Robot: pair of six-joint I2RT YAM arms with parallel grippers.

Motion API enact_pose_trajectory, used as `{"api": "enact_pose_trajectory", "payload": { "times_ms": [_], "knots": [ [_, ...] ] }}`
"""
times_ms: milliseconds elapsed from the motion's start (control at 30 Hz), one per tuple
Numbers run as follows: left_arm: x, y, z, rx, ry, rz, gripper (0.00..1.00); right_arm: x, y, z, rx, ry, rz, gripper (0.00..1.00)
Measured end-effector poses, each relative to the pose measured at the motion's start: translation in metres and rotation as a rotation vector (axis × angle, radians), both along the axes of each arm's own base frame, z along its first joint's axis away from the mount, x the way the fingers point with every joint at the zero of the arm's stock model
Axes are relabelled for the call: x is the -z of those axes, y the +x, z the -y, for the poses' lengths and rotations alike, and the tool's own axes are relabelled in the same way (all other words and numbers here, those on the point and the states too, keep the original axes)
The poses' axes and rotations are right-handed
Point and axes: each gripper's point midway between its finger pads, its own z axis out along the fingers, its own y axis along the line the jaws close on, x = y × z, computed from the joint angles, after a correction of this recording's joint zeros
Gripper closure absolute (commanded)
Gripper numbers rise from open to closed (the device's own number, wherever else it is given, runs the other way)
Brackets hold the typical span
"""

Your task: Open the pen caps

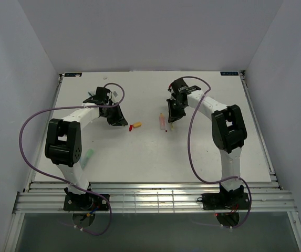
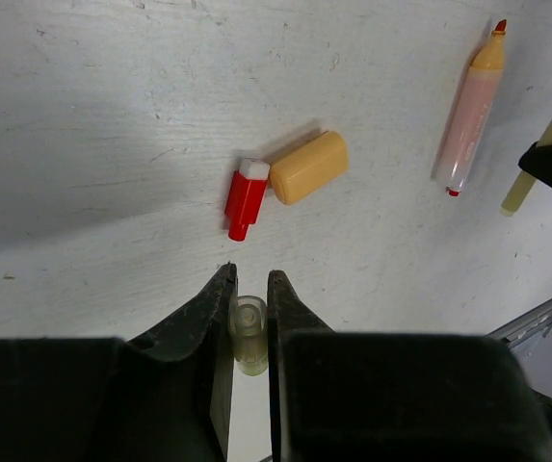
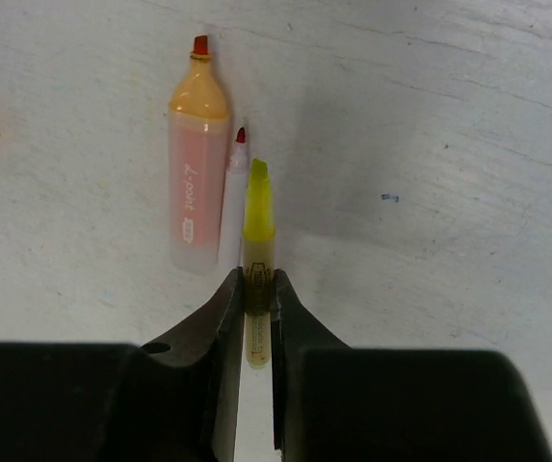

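— Nearest the bases?
— Just a teal pen (image 1: 89, 156), flat on the surface (image 2: 112, 115), well left of the pink highlighter (image 2: 470, 120) and nearer than it. Cannot tell whether capped.
— And the left tool (image 2: 249, 279)?
— Pinching a clear cap (image 2: 249, 332), jaws nearly together, well left of the pink highlighter. Just beyond the tips, a red cap (image 2: 246, 199) touching an orange cap (image 2: 308, 167), both loose, between that tool and the pink highlighter.
— Right tool (image 3: 257, 279)?
— Clamped almost fully closed on a yellow highlighter (image 3: 258, 217), tip bare, just right of the pink highlighter. Between the two, a slim red-tipped pen (image 3: 232, 192), right alongside the pink highlighter, likewise uncapped.
— Risks from here?
— Letting the clear cap go from a height: likely to bounce or roll toward the pink highlighter. Setting the yellow highlighter down at a slant: likely to nudge the slim red-tipped pen and drag a wet tip across the surface. Also sweeping the teal pen aside when reaching back, tucked as close as it is to the left arm's elbow.
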Motion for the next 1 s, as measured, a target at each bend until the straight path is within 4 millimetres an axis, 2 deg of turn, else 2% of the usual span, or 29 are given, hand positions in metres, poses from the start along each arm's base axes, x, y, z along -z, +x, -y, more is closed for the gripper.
{"api": "enact_pose_trajectory", "payload": {
  "times_ms": [167,500,633,1000],
  "knots": [
    [0.008,-0.003,-0.001,0.005,0.004,-0.012,0.91,0.016,0.005,0.008,0.014,-0.008,-0.026,0.92],
    [0.04,-0.011,-0.002,0.005,0.02,-0.088,0.75,0.019,0.012,0.011,0.024,0.008,-0.028,0.91],
    [0.044,-0.011,-0.002,0.007,0.022,-0.091,0.73,0.024,0.015,0.007,0.018,0.022,-0.032,0.88],
    [0.046,-0.006,0.001,0.009,0.002,-0.078,0.57,0.03,0.012,0.003,0.009,0.037,-0.05,0.77]
  ]
}}
